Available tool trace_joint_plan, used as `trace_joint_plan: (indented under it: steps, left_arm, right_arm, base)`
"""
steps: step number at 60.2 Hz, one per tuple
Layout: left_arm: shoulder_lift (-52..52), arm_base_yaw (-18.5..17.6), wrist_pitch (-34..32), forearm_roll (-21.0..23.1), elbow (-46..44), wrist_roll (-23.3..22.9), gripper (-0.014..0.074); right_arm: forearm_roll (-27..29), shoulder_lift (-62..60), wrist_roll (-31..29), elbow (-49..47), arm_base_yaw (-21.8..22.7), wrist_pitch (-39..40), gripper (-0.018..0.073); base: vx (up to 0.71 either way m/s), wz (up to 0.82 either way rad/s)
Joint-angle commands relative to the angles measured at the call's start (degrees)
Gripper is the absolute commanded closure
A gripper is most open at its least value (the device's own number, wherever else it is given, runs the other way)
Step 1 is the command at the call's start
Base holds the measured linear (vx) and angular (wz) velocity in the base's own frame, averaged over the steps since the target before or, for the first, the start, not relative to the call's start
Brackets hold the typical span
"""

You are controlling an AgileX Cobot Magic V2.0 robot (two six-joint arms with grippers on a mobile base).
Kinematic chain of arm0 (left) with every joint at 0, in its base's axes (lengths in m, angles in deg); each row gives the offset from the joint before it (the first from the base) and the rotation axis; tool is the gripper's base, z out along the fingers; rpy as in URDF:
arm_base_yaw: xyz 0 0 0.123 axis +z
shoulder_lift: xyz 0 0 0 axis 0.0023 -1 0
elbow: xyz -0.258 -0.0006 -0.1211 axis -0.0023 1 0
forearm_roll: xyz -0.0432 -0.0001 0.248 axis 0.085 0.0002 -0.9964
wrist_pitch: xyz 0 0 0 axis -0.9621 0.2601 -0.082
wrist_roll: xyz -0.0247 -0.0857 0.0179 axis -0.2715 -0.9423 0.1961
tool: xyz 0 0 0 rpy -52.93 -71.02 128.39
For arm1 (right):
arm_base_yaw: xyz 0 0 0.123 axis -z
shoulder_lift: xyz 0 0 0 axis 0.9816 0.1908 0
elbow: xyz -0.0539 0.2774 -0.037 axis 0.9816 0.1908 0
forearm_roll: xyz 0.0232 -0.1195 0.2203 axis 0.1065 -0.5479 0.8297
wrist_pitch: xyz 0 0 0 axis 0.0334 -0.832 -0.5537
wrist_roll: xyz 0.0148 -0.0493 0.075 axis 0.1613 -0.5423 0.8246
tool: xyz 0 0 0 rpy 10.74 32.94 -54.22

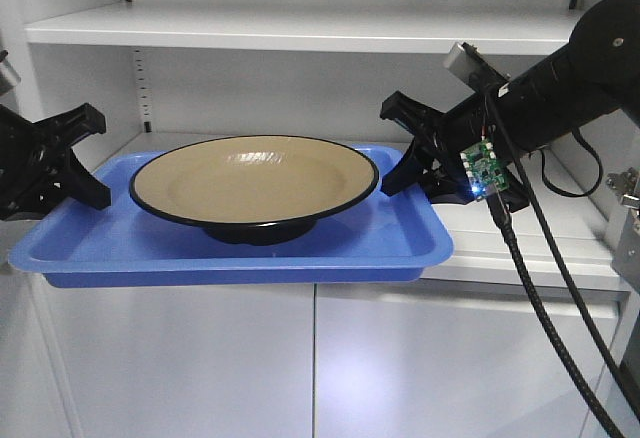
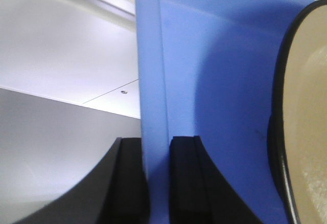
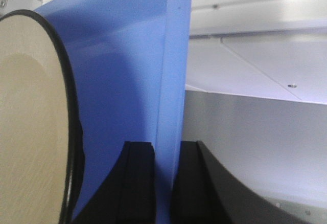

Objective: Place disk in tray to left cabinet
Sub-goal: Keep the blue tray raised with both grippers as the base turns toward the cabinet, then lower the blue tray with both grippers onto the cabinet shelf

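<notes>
Two grippers share the load: the left gripper (image 1: 97, 158) pinches the left rim of the blue tray (image 1: 120, 243), the disk (image 1: 255, 183) sits centred in it, and the right gripper (image 1: 398, 148) pinches the right rim. Carrying looks nearly done — the tray is at the left cabinet (image 1: 540, 248), its near edge overhanging the lower doors (image 1: 200, 358). Next, both arms should push it farther in, level and together. On the right, the arm's dangling cable (image 1: 540, 298) could snag.

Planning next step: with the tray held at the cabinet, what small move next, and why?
Probably ease the tray forward onto the cabinet shelf: left gripper and right gripper clamp its end rims, the disk sits inside, and its near edge overhangs.
</notes>
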Motion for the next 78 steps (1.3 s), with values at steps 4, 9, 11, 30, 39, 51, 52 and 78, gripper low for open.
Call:
trace_joint_plan:
  steps: [4, 9, 11, 30, 39, 51, 52, 78]
  left_arm:
    - [2.95, -0.8, -2.43, 6.11, -1.67, -0.35, 0.0596]
    - [2.95, -0.8, -2.43, 6.11, -1.67, -0.35, 0.0596]
    - [2.95, -0.8, -2.43, 6.11, -1.67, -0.35, 0.0596]
    - [2.95, -0.8, -2.43, 6.11, -1.67, -0.35, 0.0596]
    - [2.95, -0.8, -2.43, 6.11, -1.67, -0.35, 0.0596]
    - [2.95, -0.8, -2.43, 6.11, -1.67, -0.35, 0.0596]
    - [2.95, -0.8, -2.43, 6.11, -1.67, -0.35, 0.0596]
    - [2.95, -0.8, -2.43, 6.11, -1.67, -0.35, 0.0596]
  right_arm:
    - [5.31, -3.28, -0.94, -1.9, -0.67, 0.77, 0.0561]
    - [5.31, -3.28, -0.94, -1.9, -0.67, 0.77, 0.0561]
    - [5.31, -3.28, -0.94, -1.9, -0.67, 0.77, 0.0561]
    - [5.31, -3.28, -0.94, -1.9, -0.67, 0.77, 0.0561]
    - [5.31, -3.28, -0.94, -1.9, -0.67, 0.77, 0.0561]
    - [5.31, -3.28, -0.94, -1.9, -0.67, 0.77, 0.0561]
    - [5.31, -3.28, -0.94, -1.9, -0.67, 0.77, 0.0561]
    - [5.31, -3.28, -0.94, -1.9, -0.67, 0.77, 0.0561]
  base:
    - [0.16, -0.17]
    - [0.16, -0.17]
    - [0.16, -0.16]
    - [0.14, -0.13]
    - [0.11, -0.13]
    - [0.07, -0.09]
    - [0.04, -0.06]
    - [0.01, -0.01]
